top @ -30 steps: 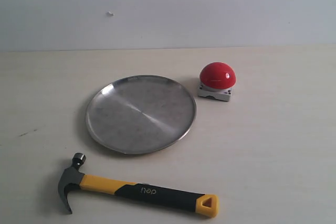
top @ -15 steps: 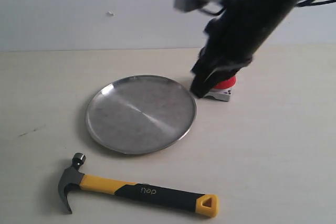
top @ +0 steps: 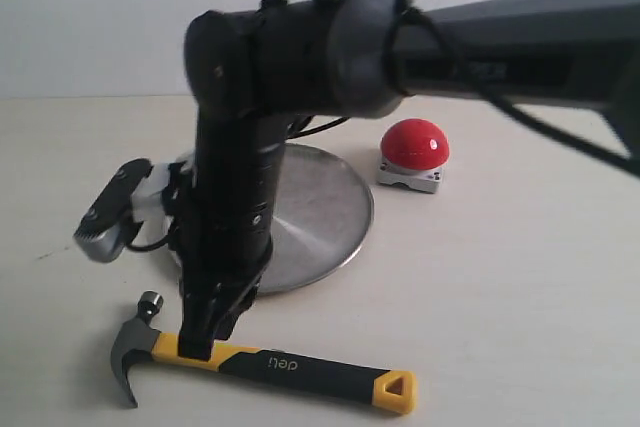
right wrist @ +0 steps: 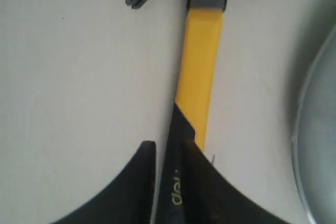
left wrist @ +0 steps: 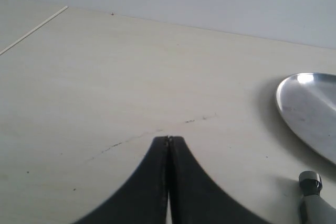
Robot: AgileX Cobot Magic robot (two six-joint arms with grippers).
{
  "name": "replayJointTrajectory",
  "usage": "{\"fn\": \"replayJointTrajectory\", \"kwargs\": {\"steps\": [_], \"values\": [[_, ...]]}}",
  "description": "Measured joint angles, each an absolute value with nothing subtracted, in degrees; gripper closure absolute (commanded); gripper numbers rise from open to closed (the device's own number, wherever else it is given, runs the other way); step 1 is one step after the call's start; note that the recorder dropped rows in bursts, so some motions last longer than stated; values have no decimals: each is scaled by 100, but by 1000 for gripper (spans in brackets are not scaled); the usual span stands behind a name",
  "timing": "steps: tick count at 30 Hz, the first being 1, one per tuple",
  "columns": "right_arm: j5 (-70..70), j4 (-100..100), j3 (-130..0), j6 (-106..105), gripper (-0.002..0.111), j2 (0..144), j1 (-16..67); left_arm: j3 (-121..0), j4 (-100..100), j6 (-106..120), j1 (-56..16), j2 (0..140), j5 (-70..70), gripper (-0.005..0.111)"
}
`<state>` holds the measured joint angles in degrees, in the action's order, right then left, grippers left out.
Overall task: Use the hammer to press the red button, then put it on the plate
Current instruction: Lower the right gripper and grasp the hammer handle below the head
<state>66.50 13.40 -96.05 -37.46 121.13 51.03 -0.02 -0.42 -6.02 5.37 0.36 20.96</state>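
Observation:
The hammer lies flat on the table in front of the plate, its dark head to the left. My right gripper has reached across from the right and stands over the handle near the head. In the right wrist view its fingers straddle the black grip of the hammer, open, with a sliver of table showing beside one finger. The red button sits on its grey base right of the plate. My left gripper is shut and empty over bare table, apart from the hammer's face and the plate's edge.
The right arm's thick black links cross the exterior view from the upper right and cover the plate's left half. The plate's rim lies close beside the hammer handle. A pale wall stands behind the table.
The right arm swung from above the red button across the plate and came down over the hammer's handle. Hammer, plate and button have not moved.

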Motion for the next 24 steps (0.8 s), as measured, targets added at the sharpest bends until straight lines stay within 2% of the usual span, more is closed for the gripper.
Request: {"fn": "replayJointTrajectory", "kwargs": {"steps": [1,3,11,24], "values": [[6607,1184,-9706,-3658,60,12224,5219,-2,-42,-602,537,36,2096,107],[6497,939,-9908,-3478,53,12452,5393,-2,-42,-602,537,36,2096,107],[6235,712,-10356,-3307,52,13132,5589,-2,-42,-602,537,36,2096,107],[6023,504,-10393,-3285,52,13432,5589,-2,-42,-602,537,36,2096,107]]}}
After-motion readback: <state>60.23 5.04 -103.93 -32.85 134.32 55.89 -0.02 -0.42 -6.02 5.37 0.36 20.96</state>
